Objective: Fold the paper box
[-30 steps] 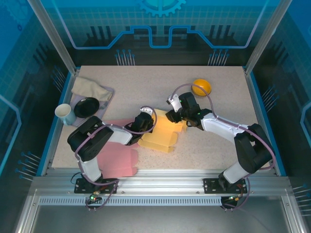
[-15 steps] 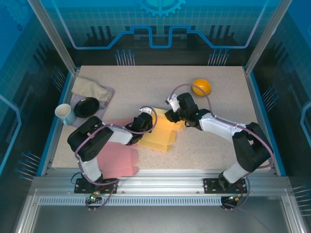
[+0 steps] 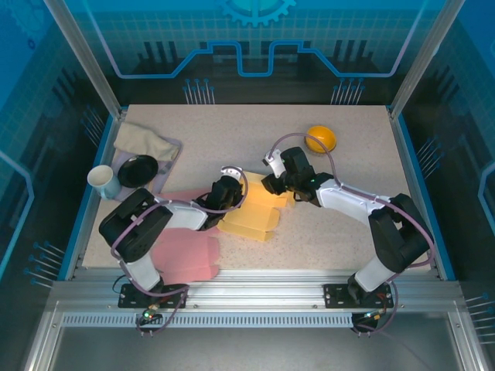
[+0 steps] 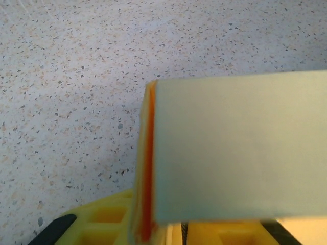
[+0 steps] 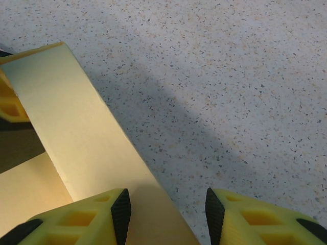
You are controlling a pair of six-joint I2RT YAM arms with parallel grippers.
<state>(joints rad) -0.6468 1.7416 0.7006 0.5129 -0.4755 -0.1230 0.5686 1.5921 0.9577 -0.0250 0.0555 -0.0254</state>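
Note:
The yellow paper box (image 3: 251,215) lies partly folded at mid-table. My left gripper (image 3: 227,188) is at its left edge. In the left wrist view a raised flap (image 4: 240,153), pale-faced with an orange edge, stands close before the camera and runs down between the narrow jaws of the left gripper (image 4: 163,232), which are closing on it. My right gripper (image 3: 272,184) is at the box's upper right edge. In the right wrist view this gripper (image 5: 167,204) is open. Its left pad is over a yellow panel (image 5: 76,138) and its right pad over bare table.
A pink paper sheet (image 3: 186,247) lies under the left arm near the front edge. At back left are a beige cloth (image 3: 143,141), a black dish (image 3: 138,170) and a white cup (image 3: 103,181). An orange bowl (image 3: 321,138) sits at back right.
The left arm's elbow has swung left and its gripper has edged toward the back with the flap. The right gripper is still at the box edge.

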